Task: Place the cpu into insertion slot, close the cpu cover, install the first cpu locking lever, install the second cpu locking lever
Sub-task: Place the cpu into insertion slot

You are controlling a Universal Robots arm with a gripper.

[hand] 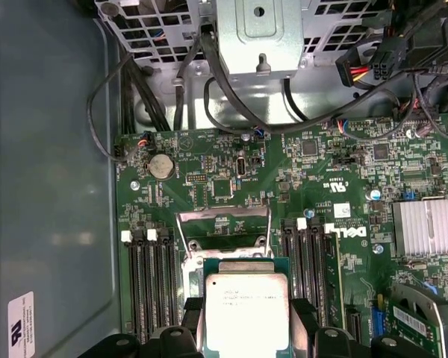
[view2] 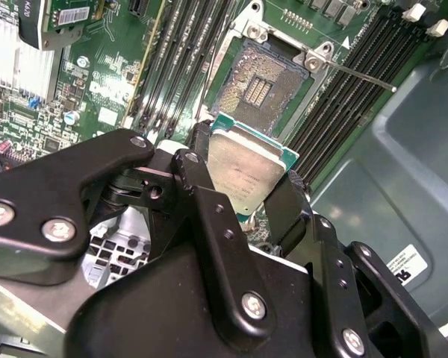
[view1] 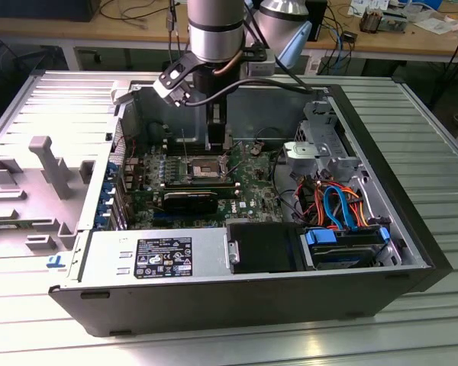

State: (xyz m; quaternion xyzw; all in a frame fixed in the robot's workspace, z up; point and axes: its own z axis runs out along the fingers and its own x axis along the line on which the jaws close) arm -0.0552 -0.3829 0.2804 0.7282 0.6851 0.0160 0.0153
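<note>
**Placement of cpu: first step in hand**

Black two-fingered claw: is clenching the small flat square cpu with the silver-grey metal top, its fingers pressing on two opposite edges. It is hanging over the board in the exterior view.

Chip is hovering near the square, dark-centred insertion slot with the silver metal rim, apart from it and not seating.

Thin silver square-windowed cpu cover: is standing raised beside the slot. Thin silver wire locking lever: is sticking out free over the long black memory slots.

Judgement: placing is under way, with cover and levers not yet done. The placing is calling for squaring the chip to the rim, levelling it, and lowering it gently and straight, as the slot's contacts are likely delicate.

Surroundings:
- Green circuit board is lying flat inside the open dark grey computer case.
- The case is resting on a ribbed silver metal table.
- A grey parts holder is lying at the exterior view's left.
- Wooden workbenches strewn with cables are lining the room behind.
</note>
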